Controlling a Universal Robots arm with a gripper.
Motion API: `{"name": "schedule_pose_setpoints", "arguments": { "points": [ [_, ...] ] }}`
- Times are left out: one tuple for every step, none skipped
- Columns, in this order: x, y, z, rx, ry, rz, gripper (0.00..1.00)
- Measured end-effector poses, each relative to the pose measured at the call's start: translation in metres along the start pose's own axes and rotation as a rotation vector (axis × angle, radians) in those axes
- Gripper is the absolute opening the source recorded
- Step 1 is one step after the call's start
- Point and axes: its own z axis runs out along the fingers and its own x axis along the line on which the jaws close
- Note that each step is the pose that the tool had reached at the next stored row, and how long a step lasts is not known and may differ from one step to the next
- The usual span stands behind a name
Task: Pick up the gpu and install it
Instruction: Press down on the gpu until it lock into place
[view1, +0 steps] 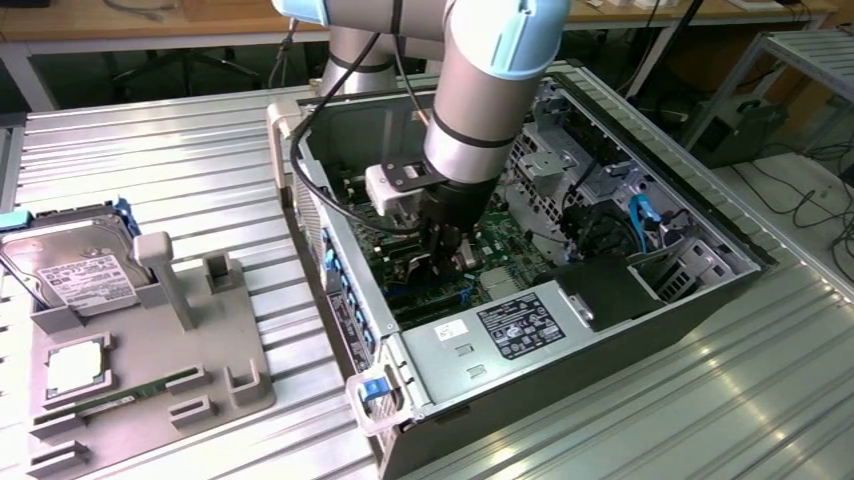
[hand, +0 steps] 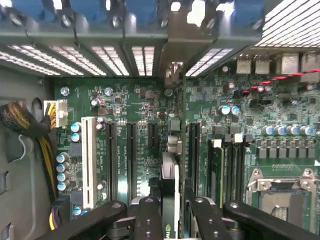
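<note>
Deep inside the open computer case (view1: 694, 262) sits the end effector (hand: 170, 210), its black fingers (hand: 148, 216) narrowed onto the gpu (hand: 170, 185), which stands edge-on between them over the green motherboard (hand: 140, 107). Most of the card is hidden: the wrist view catches just its thin top edge and pale bracket end, lined up among the dark expansion slots (hand: 131, 160). In the exterior view, going left to right, a grey parts holder (view1: 174, 340) with a hard drive (view1: 74, 265) rests on the ribbed metal table (view1: 160, 170); then the arm (view1: 487, 90) plunges almost vertically into the case, its wrist blocking the card; the far corner is in frame.
</note>
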Motion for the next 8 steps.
{"name": "schedule_pose_setpoints", "arguments": {
  "points": [
    [0.0,0.0,0.0009,-0.0002,0.0004,0.0,0.27],
    [0.0,0.0001,0.0011,-0.0001,0.0001,0.0,0.27],
    [0.0,0.0001,0.0015,0.0002,-0.0007,0.0,0.27],
    [-0.0001,0.0001,0.0018,0.0004,-0.0013,0.0,0.27],
    [-0.0001,0.0001,0.0017,0.0004,-0.0013,0.0,0.27],
    [-0.0001,0.0001,0.0017,0.0004,-0.0013,0.0,0.27],
    [-0.0001,0.0001,0.0018,0.0005,-0.0014,0.0,0.27],
    [-0.0001,0.0001,0.0018,0.0006,-0.0013,0.0,0.27]
  ]
}}
